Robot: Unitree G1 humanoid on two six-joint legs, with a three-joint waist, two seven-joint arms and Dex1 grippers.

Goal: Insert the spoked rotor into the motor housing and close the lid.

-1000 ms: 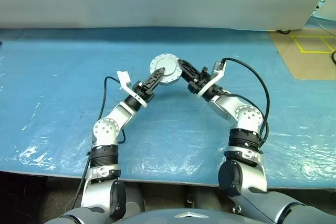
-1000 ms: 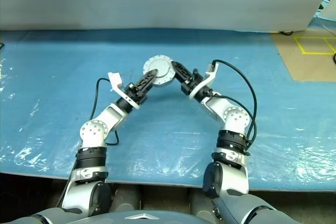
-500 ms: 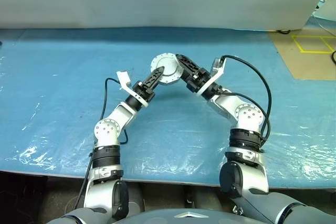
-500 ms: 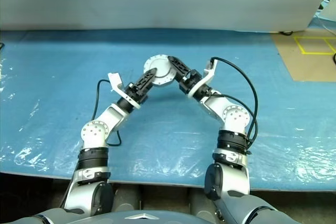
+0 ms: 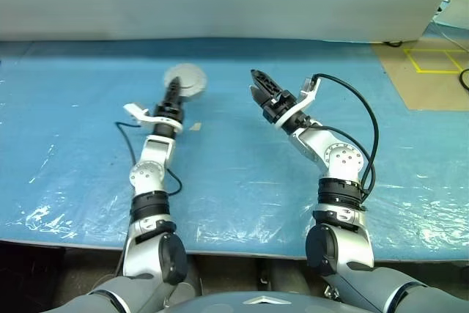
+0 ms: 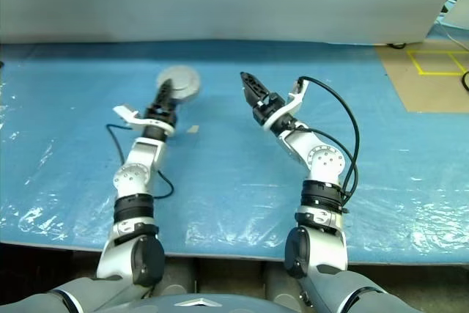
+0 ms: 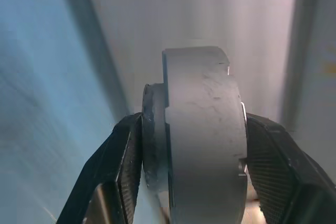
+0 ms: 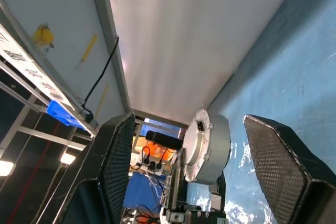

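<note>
left end effector [image 7: 191, 145] is gripping the closed housing [image 5: 185, 78] edge-on above the desk [image 5: 73, 130] — right end effector [image 5: 255, 83] is gaping empty.

Motor housing [image 7: 202, 129] matt grey metal, faintly scuffed; table cover [image 5: 242, 174] glossy blue plastic sheet.

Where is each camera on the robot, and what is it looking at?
Left eye and right eye views: on the head, looking forward and down at the blue table and both arms.
Left wrist view: on the left arm, looking along the left gripper, shut on the closed motor housing.
Right wrist view: on the right arm, between the open right gripper's fingers.
Shared: the housing shows in every view.
</note>
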